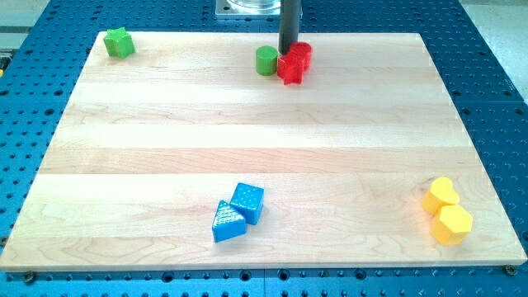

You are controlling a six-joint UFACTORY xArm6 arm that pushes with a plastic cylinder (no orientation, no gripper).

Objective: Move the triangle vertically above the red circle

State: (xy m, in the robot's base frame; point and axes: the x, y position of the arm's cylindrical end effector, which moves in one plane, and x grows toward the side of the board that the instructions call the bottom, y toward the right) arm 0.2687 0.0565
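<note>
The blue triangle [228,222] lies near the view's bottom, left of centre, touching a blue cube [248,202] on its upper right. The red circle [302,54] stands near the view's top centre, touching a red star [290,69] just below and left of it. My tip [288,53] comes down from the top edge and ends right beside the red circle's left side, above the red star and right of a green circle [266,60]. The tip is far from the blue triangle.
A green star [120,42] sits at the board's top left corner. A yellow heart [441,195] and a yellow hexagon [452,224] sit together at the bottom right. The wooden board [148,140] lies on a blue perforated table.
</note>
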